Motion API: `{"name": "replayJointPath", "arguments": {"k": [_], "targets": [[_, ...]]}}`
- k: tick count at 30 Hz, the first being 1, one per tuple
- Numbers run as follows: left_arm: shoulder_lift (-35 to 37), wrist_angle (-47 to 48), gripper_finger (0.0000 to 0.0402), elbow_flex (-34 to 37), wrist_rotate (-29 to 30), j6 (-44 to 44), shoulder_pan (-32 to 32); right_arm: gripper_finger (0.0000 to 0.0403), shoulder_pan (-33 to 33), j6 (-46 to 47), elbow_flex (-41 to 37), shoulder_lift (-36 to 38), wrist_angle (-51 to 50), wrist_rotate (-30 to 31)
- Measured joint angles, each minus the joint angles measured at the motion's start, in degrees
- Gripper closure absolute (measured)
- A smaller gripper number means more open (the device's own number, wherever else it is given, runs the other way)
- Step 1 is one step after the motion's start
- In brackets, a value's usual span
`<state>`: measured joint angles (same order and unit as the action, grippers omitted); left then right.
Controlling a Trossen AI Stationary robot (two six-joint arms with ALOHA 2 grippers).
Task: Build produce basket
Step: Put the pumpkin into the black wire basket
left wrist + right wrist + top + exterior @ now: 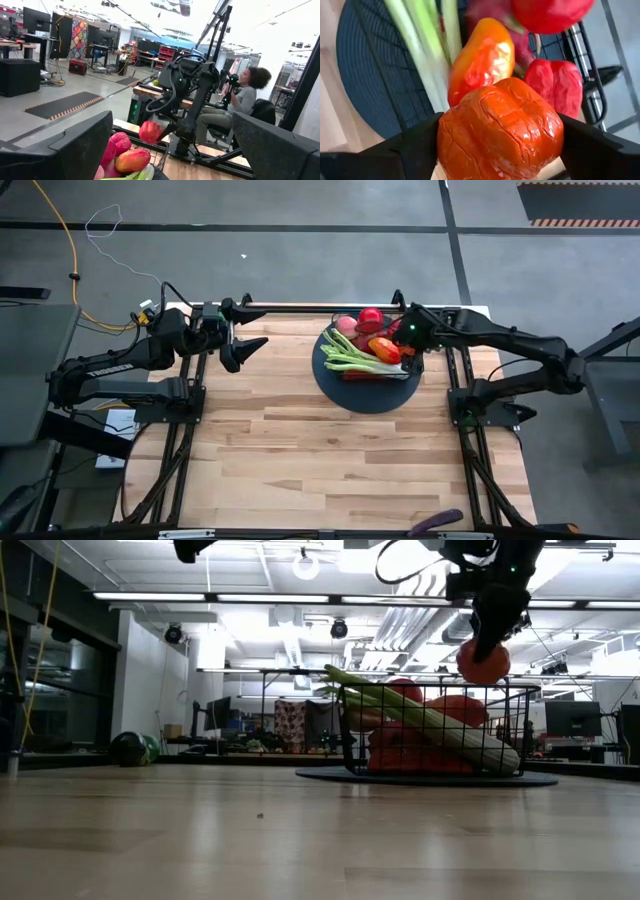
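Observation:
The black wire basket (372, 358) stands on its dark round disc base (340, 385) at the table's far middle. It holds pale green celery (440, 725) lying aslant over the rim, a pink dragon fruit (118, 144), a red round piece (370, 318), an orange-yellow pepper (481, 59) and a red pepper (554, 84). My right gripper (488, 640) hangs over the basket's right side, shut on an orange-red pepper (500, 131). My left gripper (251, 327) waits open and empty near the table's far left. A dark purple eggplant (437, 522) lies at the table's near edge. My right gripper pinches the orange-red pepper (483, 662) between its two fingers, one on each of its opposite sides (445, 135). The fingers come from above, pointing down. The pepper is lifted clear, just above the basket's top rim and the produce inside.
Bare wooden table (300, 450) stretches in front of the basket and to its left. Dark frame rails (175, 450) run along both table sides. In the left wrist view a person (245, 95) sits in the room beyond the table.

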<state>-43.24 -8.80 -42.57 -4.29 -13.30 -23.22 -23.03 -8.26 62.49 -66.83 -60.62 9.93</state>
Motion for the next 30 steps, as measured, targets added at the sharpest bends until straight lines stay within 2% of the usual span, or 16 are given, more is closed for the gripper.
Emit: {"name": "replayJointPath", "arguments": {"k": [9,18,23,26,30], "targets": [[0.00,-0.02,0.0004,0.00,0.00,-0.02,0.00,0.0064,-0.61,-0.32,-7.41,0.24,2.60,-4.42],[0.00,-0.02,0.0004,0.00,0.54,-0.02,0.00,0.0063,-0.61,-2.81,-7.60,0.18,4.83,-1.00],[0.00,-0.02,0.0004,0.00,0.68,-0.02,0.00,0.0062,-0.61,-2.77,-7.60,0.13,4.72,-1.03],[0.00,-0.02,0.0004,0.00,0.68,-0.02,0.02,0.0048,-0.61,-2.72,-7.60,0.13,3.98,-1.85],[0.00,-0.02,0.0004,0.00,0.68,-0.02,0.00,0.0010,-0.61,-1.50,-7.04,0.11,2.57,-1.89]]}}
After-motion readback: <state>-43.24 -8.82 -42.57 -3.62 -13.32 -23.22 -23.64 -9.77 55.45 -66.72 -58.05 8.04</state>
